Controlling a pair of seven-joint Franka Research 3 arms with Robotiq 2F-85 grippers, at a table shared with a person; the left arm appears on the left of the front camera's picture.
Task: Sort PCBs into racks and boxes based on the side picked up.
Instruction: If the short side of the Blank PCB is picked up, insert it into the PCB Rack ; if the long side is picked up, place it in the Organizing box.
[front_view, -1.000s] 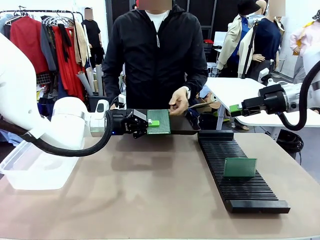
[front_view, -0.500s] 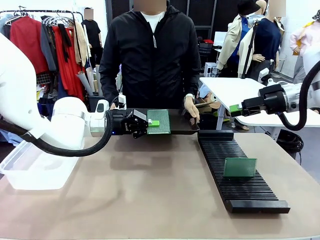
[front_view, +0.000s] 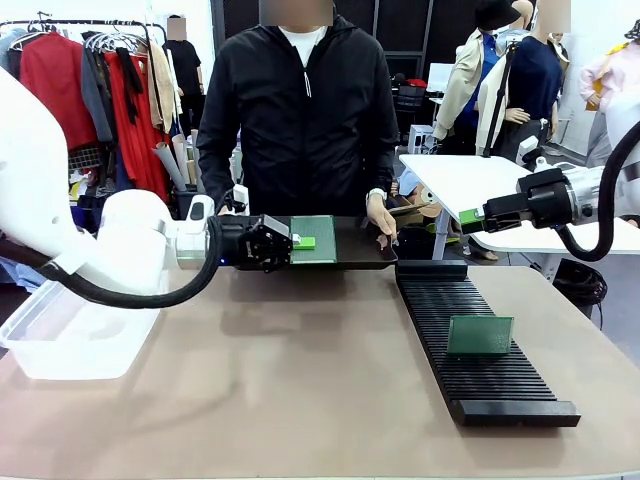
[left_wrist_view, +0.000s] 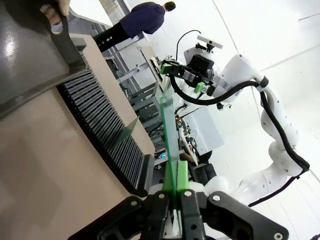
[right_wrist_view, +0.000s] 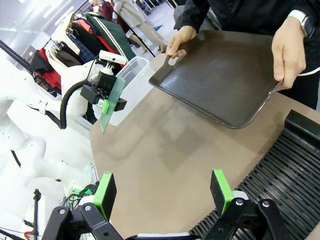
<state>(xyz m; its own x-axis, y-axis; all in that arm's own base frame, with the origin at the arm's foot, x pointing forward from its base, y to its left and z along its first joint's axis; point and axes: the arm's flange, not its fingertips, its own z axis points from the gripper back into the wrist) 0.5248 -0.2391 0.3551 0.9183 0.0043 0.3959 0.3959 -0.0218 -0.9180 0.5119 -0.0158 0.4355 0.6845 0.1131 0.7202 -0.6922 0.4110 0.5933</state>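
My left gripper (front_view: 303, 243) is shut on the near edge of a green PCB (front_view: 316, 238) and holds it in front of the dark tray (front_view: 362, 250) that the person holds. In the left wrist view this PCB (left_wrist_view: 168, 125) runs edge-on between my fingertips (left_wrist_view: 182, 176). A second PCB (front_view: 480, 335) stands in the long black rack (front_view: 468, 360) on the right. The clear box (front_view: 70, 340) sits at the table's left edge. My right gripper (front_view: 468, 216) hangs open at the far right, above the table; its green pads (right_wrist_view: 105, 192) stand wide apart with nothing between them.
The person stands at the far side with both hands (right_wrist_view: 289, 46) on the tray's (right_wrist_view: 220, 75) edges. The right wrist view shows the box (right_wrist_view: 134, 75) beyond my left gripper (right_wrist_view: 107, 106). Bare tabletop (front_view: 300, 370) lies between box and rack.
The person's hand left the PCB and dropped to the tray's right edge. My left gripper drew slightly left with the PCB. The right arm has not moved.
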